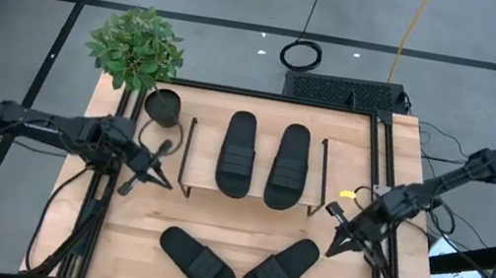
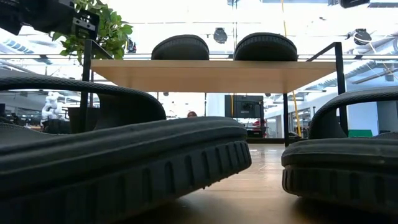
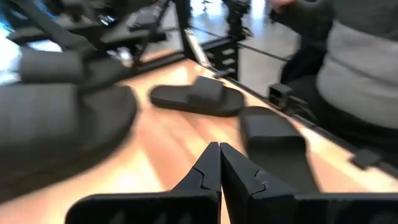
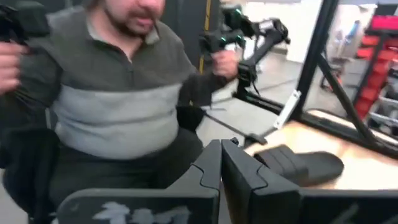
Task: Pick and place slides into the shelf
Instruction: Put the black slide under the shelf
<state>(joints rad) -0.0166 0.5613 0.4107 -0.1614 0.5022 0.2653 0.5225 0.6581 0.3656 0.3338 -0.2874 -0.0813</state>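
Observation:
Two black slides (image 1: 237, 153) (image 1: 289, 165) lie side by side, soles down, on the shelf's wooden top board (image 1: 254, 192); the low view shows them (image 2: 180, 46) (image 2: 265, 45) above the board (image 2: 214, 74). Two more slides (image 1: 197, 259) (image 1: 279, 269) lie on the table near its near edge, angled toward each other. My left gripper (image 1: 150, 176) hovers shut just left of the shelf. My right gripper (image 1: 338, 235) hovers shut off the shelf's right end. Both wrist views show the shut fingertips (image 3: 219, 149) (image 4: 222, 146) touching nothing.
A potted plant (image 1: 138, 47) stands at the table's far left corner, its dark pot (image 1: 163, 106) beside the shelf's left frame. Black metal rails run along the table's left and right edges (image 1: 377, 269). A person (image 4: 112, 93) sits beyond the table's near edge.

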